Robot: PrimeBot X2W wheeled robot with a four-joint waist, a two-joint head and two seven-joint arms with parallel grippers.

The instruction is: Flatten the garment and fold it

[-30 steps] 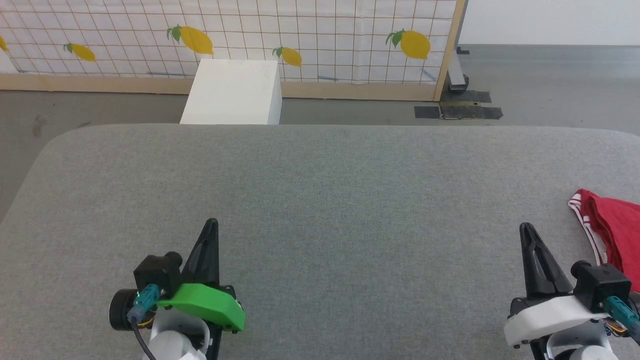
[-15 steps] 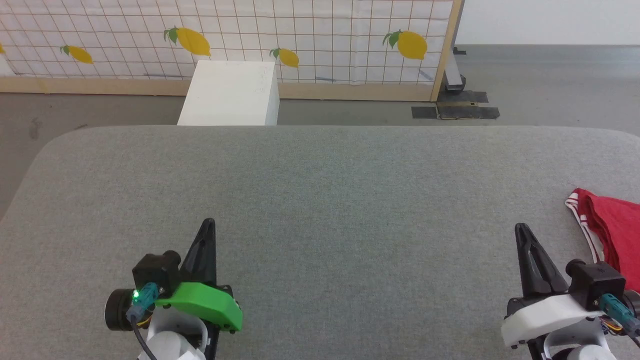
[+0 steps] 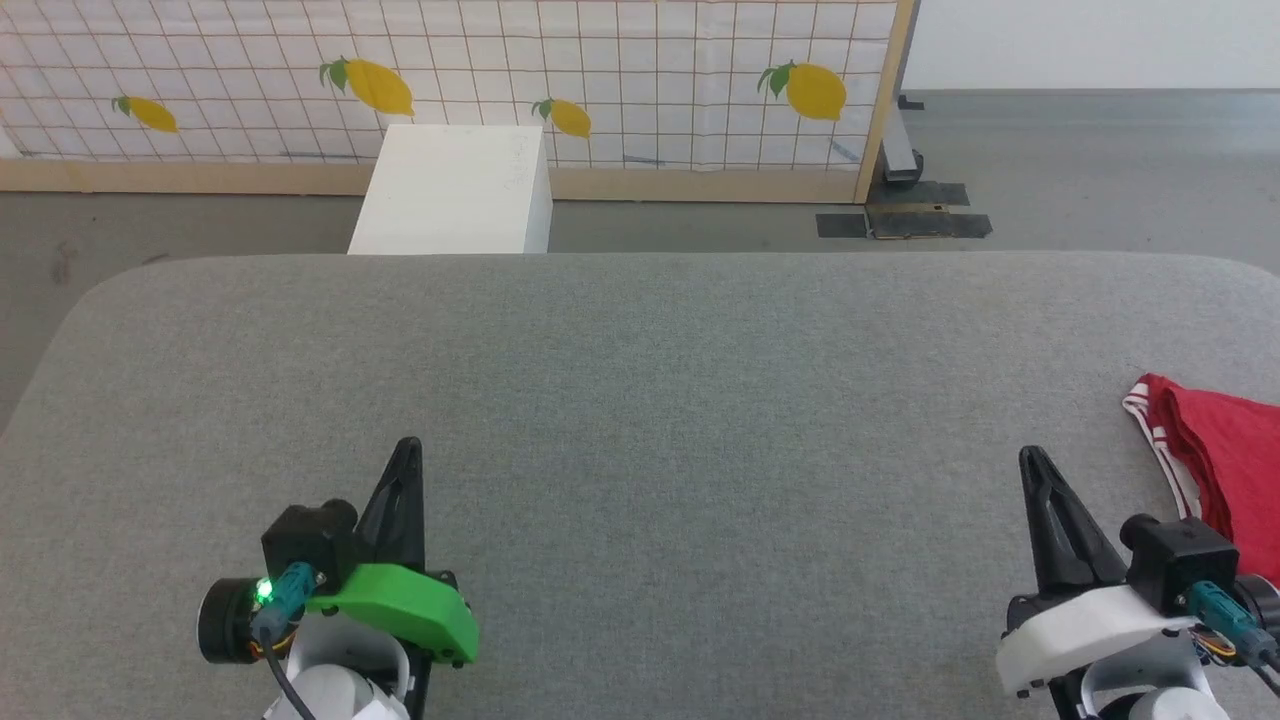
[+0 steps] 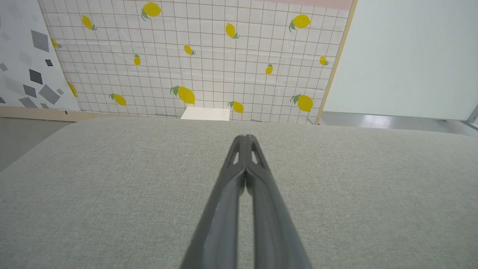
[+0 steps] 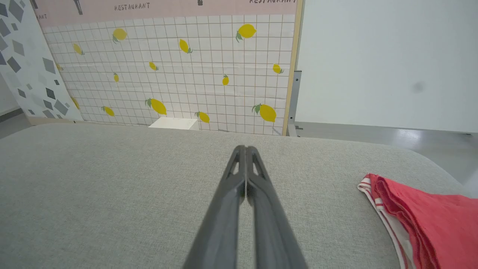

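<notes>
**Both grippers closed and empty, shirt bunched at the right edge**

Compared with a second ago, the whole head view has slid a little to the left, so the camera has turned. Nothing on the table (image 3: 640, 330) shows a move of its own. A small green light (image 3: 264, 589) beside the left wrist's plug is now lit; a second ago it was dark.

The left gripper (image 3: 406, 446) sits low on the near left, its two dark fingers pressed together with nothing between them. The right gripper (image 3: 1030, 456) on the near right is the same, fingers together and empty.

The shirt (image 3: 1228, 450) lies on the grey padded table at its right edge, cut off by the side of the head view. It is to the right of the right gripper's fingers and a little farther away than their tips, near them but not touching. It is well apart from the left gripper.

In the right wrist view the shirt (image 5: 425, 215) is a bright red, soft heap with several layered folds. A band of white with thin red stripes runs along the edge that faces the fingers (image 5: 257, 194). No lettering can be made out.
</notes>
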